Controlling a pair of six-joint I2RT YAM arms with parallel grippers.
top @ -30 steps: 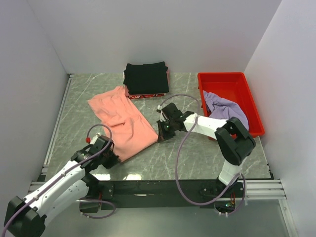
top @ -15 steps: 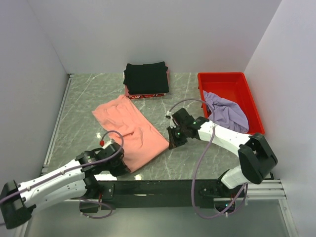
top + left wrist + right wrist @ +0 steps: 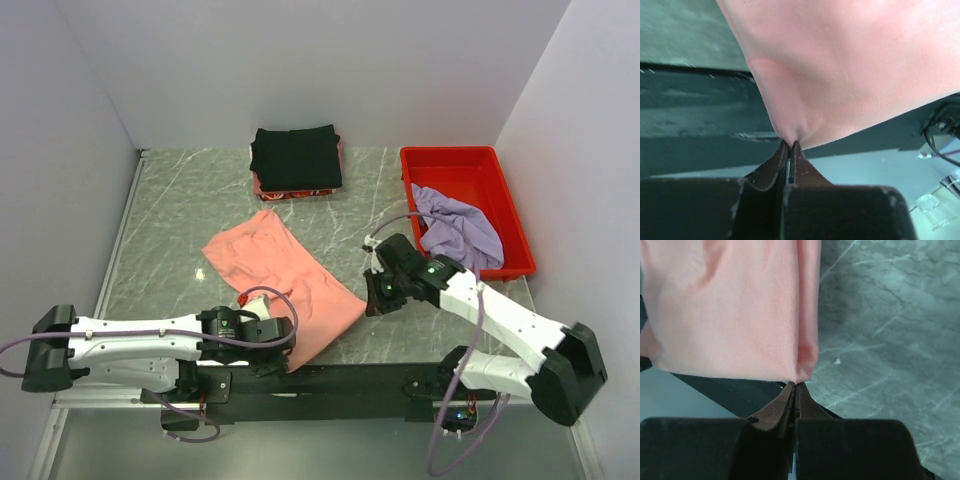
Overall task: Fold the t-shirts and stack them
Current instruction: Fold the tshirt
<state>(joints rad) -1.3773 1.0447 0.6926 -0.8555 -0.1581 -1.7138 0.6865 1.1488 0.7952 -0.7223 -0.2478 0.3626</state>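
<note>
The salmon-pink t-shirt (image 3: 285, 280) lies stretched diagonally across the marble table toward the near edge. My left gripper (image 3: 283, 348) is shut on its near corner (image 3: 792, 135) at the table's front edge. My right gripper (image 3: 371, 298) is shut on the shirt's right corner (image 3: 802, 372). A black t-shirt (image 3: 295, 157) sits folded in a neat rectangle at the back of the table. The lavender-purple t-shirt (image 3: 458, 228) lies crumpled in the red tray.
A red plastic tray (image 3: 450, 165) stands at the back right. A red-and-white thing (image 3: 292, 192) peeks out under the black fold. White walls close in the table on three sides. A dark rail (image 3: 330, 380) runs along the front edge.
Both grippers have dragged the pink shirt toward the front and right. The left arm has swung low along the front edge; the right arm has stretched out rightward.
</note>
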